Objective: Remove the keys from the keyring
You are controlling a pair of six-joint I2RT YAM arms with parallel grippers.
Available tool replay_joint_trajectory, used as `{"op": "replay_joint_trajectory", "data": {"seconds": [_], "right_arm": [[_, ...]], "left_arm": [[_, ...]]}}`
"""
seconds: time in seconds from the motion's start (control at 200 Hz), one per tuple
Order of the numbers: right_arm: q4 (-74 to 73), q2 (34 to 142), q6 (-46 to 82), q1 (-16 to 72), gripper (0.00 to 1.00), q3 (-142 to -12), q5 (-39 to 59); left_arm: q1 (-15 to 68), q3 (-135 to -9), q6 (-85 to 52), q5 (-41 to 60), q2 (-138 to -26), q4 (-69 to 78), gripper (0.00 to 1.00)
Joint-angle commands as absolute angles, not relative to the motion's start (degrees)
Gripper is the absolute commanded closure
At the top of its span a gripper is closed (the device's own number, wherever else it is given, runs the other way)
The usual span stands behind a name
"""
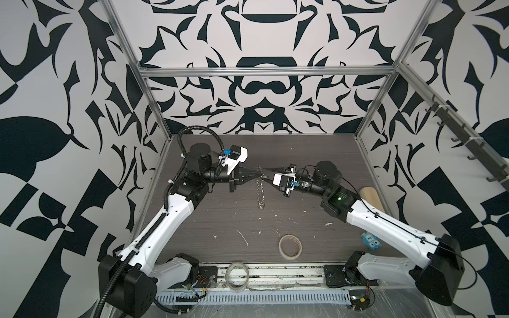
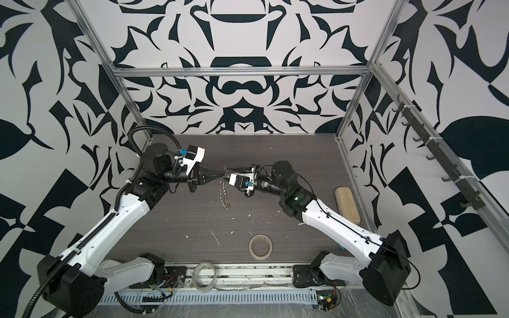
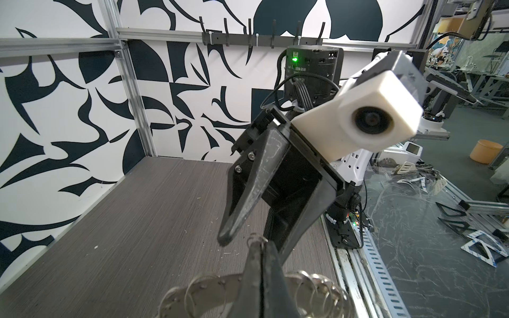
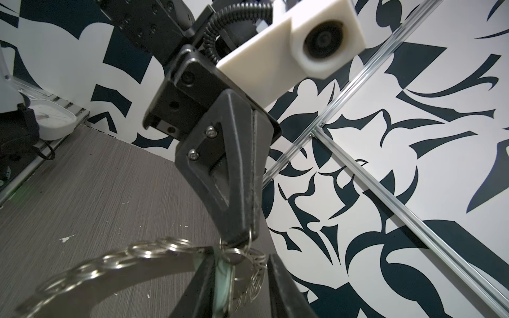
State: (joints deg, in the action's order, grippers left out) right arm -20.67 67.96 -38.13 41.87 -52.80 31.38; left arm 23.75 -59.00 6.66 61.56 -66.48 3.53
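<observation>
The left claw (image 1: 259,173) is pressed together on the keyring (image 1: 261,190), pinching a few small rings at its top between the fingertips. From that pinch the chain of linked rings hangs below the claw toward the table (image 1: 220,220). Whether its low end touches the wood I cannot tell.

The right claw (image 1: 264,173) meets the left one tip to tip, both raised above the table. Its 2 fingers (image 4: 203,286) stand apart, straddling the top of the keyring just beside the left claw's tips. In the right wrist view a flat pale green piece hanging on the rings sits in the gap between those fingers. Whether either finger touches it is unclear.

A tape roll (image 1: 290,256) lies flat on the table, well apart from both claws, toward the arm bases.
</observation>
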Motion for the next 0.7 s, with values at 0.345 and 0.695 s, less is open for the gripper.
{"op": "replay_joint_trajectory", "data": {"seconds": [0.345,0.695], "right_arm": [[-21.71,67.58,-39.64,43.26,0.7,-54.88,29.68],[-16.52,67.88,-35.15,43.16,0.84,-57.41,29.36]], "left_arm": [[23.82,-60.24,5.19,62.31,-66.36,5.19,1.0],[23.86,-59.14,8.57,62.71,-64.85,5.27,1.0]]}}
